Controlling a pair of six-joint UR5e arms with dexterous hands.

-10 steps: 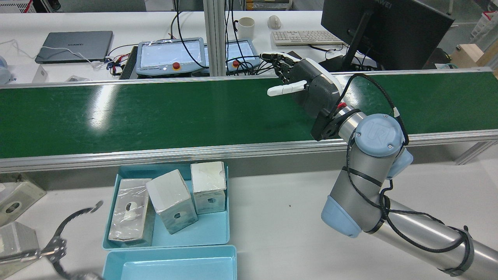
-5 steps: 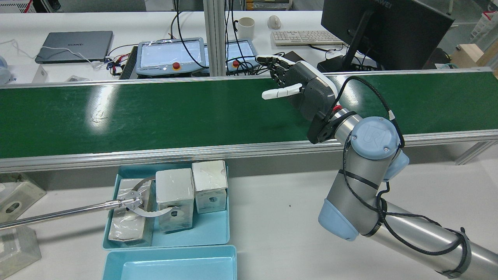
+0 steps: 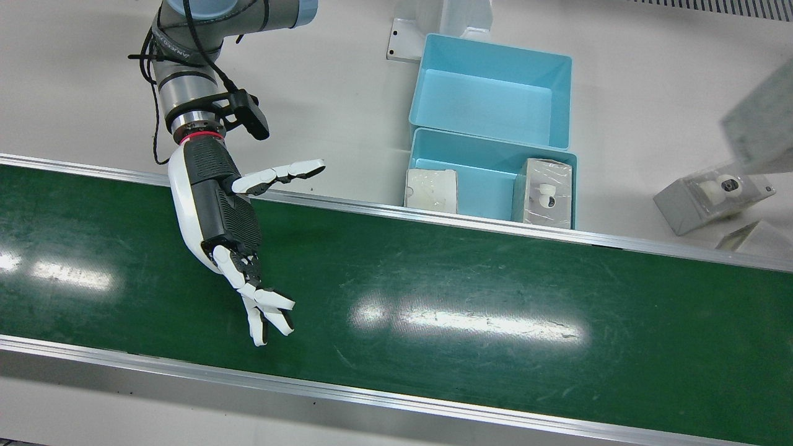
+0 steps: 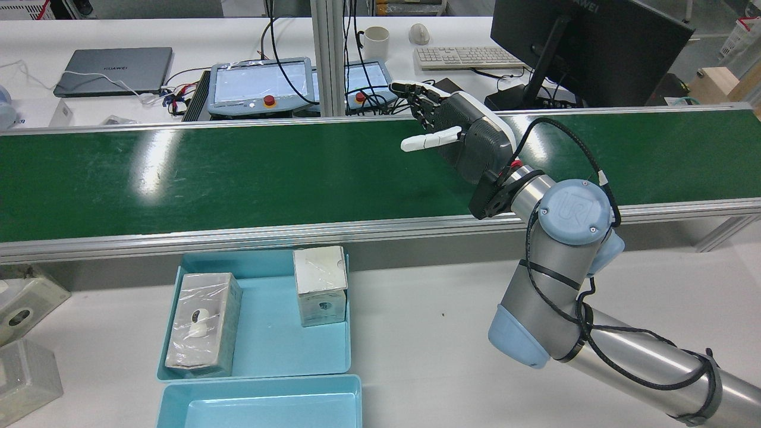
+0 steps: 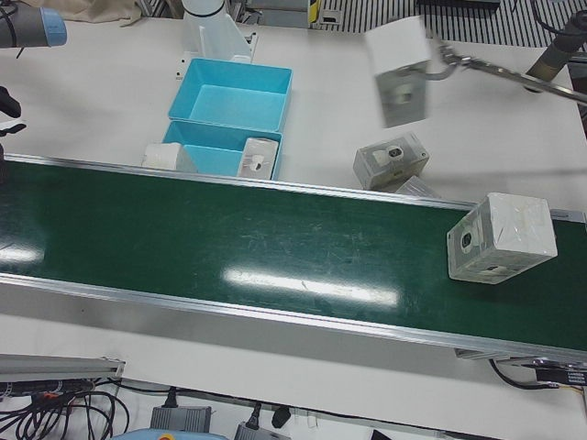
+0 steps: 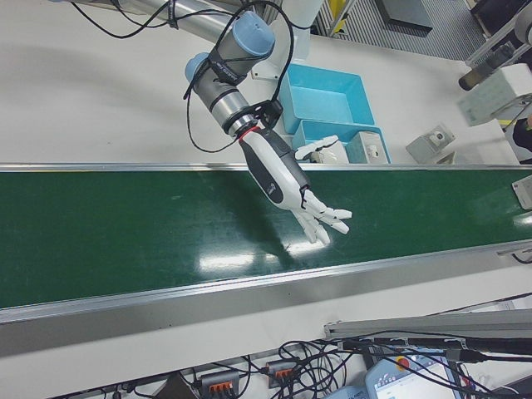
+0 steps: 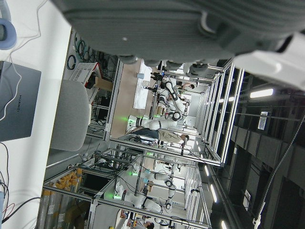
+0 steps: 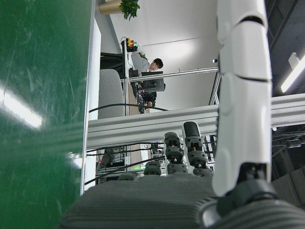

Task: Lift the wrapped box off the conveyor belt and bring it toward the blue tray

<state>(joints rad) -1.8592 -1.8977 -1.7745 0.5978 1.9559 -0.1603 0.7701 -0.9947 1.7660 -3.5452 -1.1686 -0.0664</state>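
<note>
A wrapped box (image 5: pixel 501 237) sits on the green conveyor belt (image 5: pixel 229 238) near its right end in the left-front view; its edge shows in the right-front view (image 6: pixel 525 193). My right hand (image 4: pixel 458 134) is open and empty, fingers spread, hovering over the belt (image 4: pixel 238 172). It also shows in the front view (image 3: pixel 223 210) and right-front view (image 6: pixel 287 179), far from that box. The blue tray (image 4: pixel 267 351) holds two wrapped boxes (image 4: pixel 202 321) (image 4: pixel 320 285). My left hand's grey palm (image 7: pixel 181 24) shows, with its white thumb and some fingertips.
A second, empty blue tray (image 3: pixel 489 99) stands beside the first (image 3: pixel 483 186). A long grabber tool (image 5: pixel 495 69) holds a blurred wrapped box (image 5: pixel 396 71) in the air beyond the trays. Loose wrapped boxes (image 5: pixel 392 160) lie on the white table (image 4: pixel 416 333).
The grabber tool closed on the middle box in the tray and lifted it out of the rear view, leaving two boxes. My right hand shifted slightly left over the belt.
</note>
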